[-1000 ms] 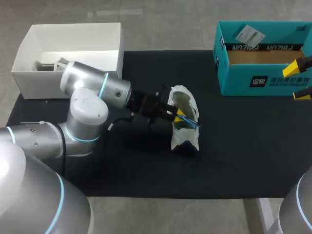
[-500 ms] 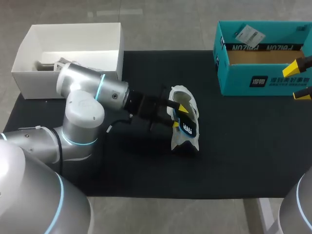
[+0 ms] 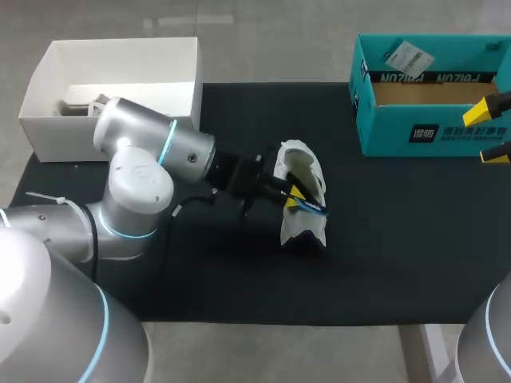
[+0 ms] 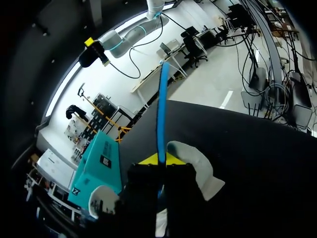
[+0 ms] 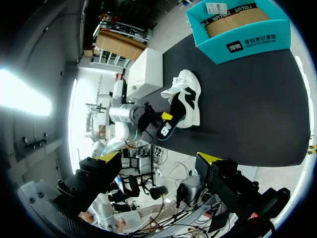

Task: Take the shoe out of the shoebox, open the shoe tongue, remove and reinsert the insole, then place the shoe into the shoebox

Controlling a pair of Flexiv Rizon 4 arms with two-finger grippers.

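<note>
Black mat (image 3: 399, 231): my left gripper (image 3: 294, 194), pinching the insole (image 3: 311, 207), has tilted it edgewise over the shoe (image 3: 300, 162), likely for reinsertion; right gripper (image 3: 489, 132) gapes idle

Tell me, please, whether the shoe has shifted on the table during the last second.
No. The shoe lies where it did, just as far from the teal box.

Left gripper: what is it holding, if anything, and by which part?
The thin dark insole with a blue edge, pinched at one end by the left gripper, its length sticking out ahead.

A black mat (image 3: 399, 239) lies over a grey surface (image 3: 263, 48).
</note>
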